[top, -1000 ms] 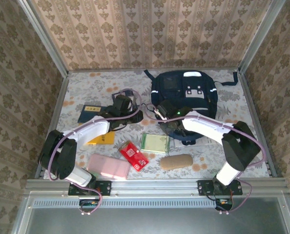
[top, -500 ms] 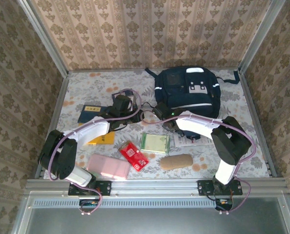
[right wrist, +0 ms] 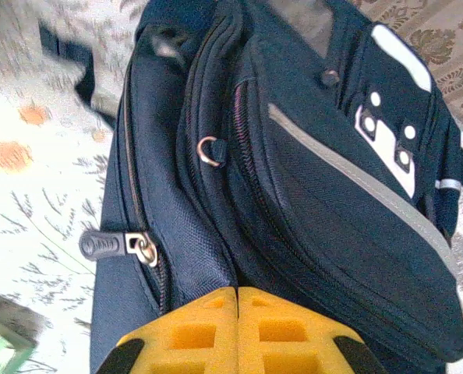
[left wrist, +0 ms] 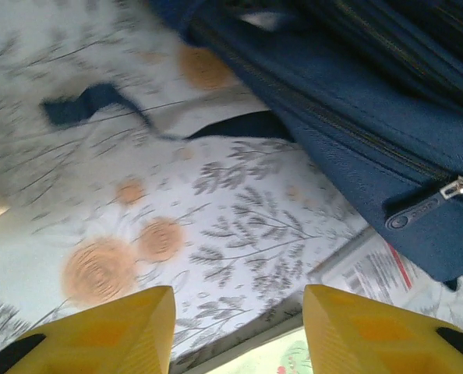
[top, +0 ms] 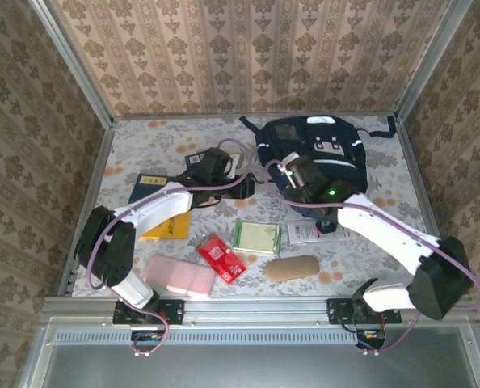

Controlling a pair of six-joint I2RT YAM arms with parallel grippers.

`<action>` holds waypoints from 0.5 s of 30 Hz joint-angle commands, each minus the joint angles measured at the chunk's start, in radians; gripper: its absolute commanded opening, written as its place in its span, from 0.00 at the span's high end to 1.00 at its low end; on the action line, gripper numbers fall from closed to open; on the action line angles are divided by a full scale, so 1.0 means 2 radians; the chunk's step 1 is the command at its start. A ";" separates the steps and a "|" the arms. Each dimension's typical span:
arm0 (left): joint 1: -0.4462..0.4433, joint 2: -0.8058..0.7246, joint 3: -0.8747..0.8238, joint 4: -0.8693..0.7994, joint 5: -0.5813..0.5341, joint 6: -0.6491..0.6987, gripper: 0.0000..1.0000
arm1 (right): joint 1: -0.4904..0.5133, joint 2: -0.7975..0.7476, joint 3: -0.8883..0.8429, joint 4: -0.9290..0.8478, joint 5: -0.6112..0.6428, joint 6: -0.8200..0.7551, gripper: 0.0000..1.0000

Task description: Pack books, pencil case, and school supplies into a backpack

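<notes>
From above: navy backpack (top: 309, 149) lying at the far side of the flowered table (top: 143, 141), pale front patches facing up. Right gripper (top: 291, 172) down at the bag's near-left edge. Left gripper (top: 246, 188) just beside the bag, over bare table. Unpacked, nearer the arms: blue book (top: 147, 187), orange-yellow book (top: 169, 229), red packet (top: 221, 257), pale green pad (top: 256, 237), white packet (top: 313, 233) touching the bag's near edge, pink pouch (top: 179, 276) and tan pouch (top: 292, 267), either possibly the pencil case.

Left wrist: yellow fingers (left wrist: 118, 331) parted, nothing between them. Backpack fabric at upper right, zip pull (left wrist: 426, 204) hanging free, zip apparently closed. White packet's corner just under the bag's edge.

Right wrist: yellow fingers (right wrist: 192, 331) pressed together with no gap, nothing visibly pinched, tips at the bag's lower seam. Same zip pull (right wrist: 118, 245) just to their left, not gripped. Small metal ring (right wrist: 208, 150) above.

Likely trouble: closed jaws nudging the soft bag instead of catching a pull, so sliding or tipping; no opening, so nowhere for the books; white packet dragged along beneath.
</notes>
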 commanded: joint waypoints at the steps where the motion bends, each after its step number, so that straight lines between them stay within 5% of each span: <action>1: -0.016 0.030 0.054 -0.049 0.040 0.073 0.51 | -0.015 -0.028 -0.007 0.015 -0.066 0.047 1.00; 8: -0.019 0.065 0.098 -0.046 0.121 0.193 0.46 | -0.027 -0.043 -0.012 0.016 -0.101 0.062 1.00; 15: -0.025 0.107 0.137 -0.068 0.198 0.243 0.46 | -0.038 -0.054 -0.021 0.024 -0.121 0.079 1.00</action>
